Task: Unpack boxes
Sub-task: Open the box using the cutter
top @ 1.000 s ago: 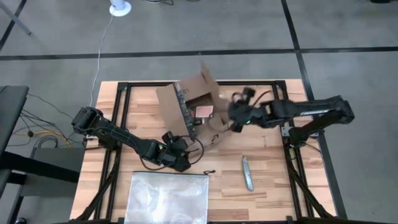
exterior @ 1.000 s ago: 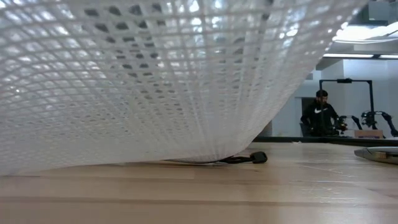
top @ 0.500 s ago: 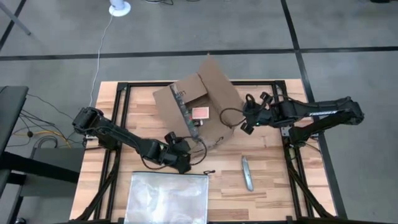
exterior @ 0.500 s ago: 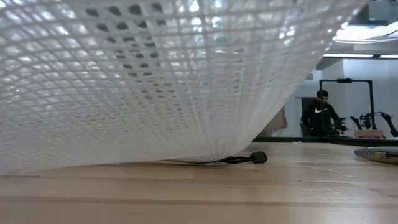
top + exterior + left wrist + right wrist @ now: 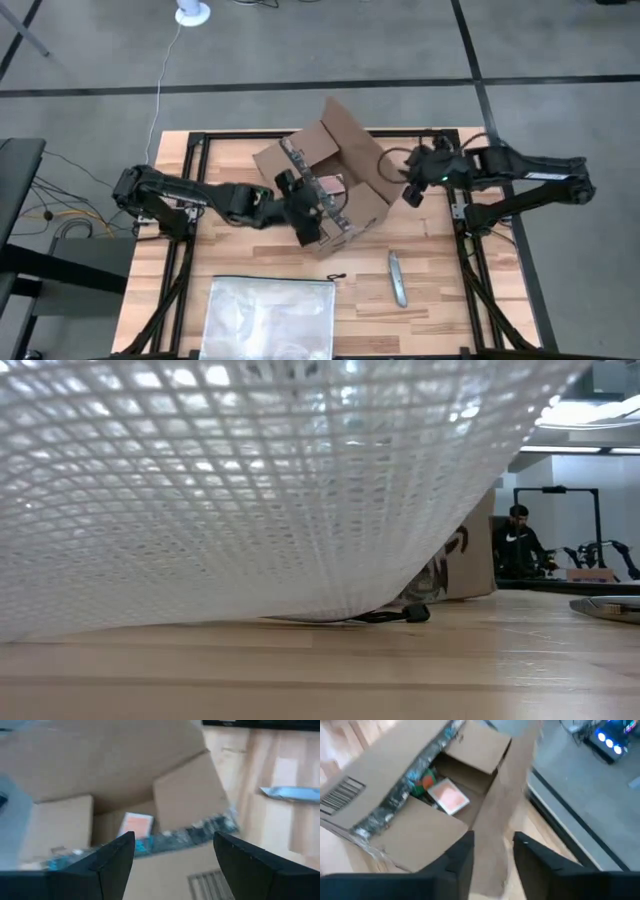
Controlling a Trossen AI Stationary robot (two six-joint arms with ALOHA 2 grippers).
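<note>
Hovering with its fingers spread wide and holding nothing, the left gripper (image 5: pixel 172 865) is looking straight into the partly open cardboard box (image 5: pixel 320 195); from above, that gripper is sitting over the box's near wall, by the taped edge. The right gripper (image 5: pixel 492 865) is also parted with nothing between its fingers, and is hanging just beyond the tall raised flap (image 5: pixel 350 145) on the box's right side.

The box is resting on the wooden table (image 5: pixel 440 300) toward its far middle, turned at an angle, its right flap raised and the others still folded in. Inside, a small pink packet (image 5: pixel 449 795) is lying on the bottom, with something orange and green beside it. So the opening looks unfinished, and the emptying is apparently not yet begun. A grey cutter (image 5: pixel 398 278) is lying on the table nearer the front, and the clear zip bag (image 5: pixel 268 315) at the front edge.

Compared with a second ago, the left gripper has moved from the table in front of the box up to its opening, the right gripper has pulled back rightward, and the box has shifted.
</note>
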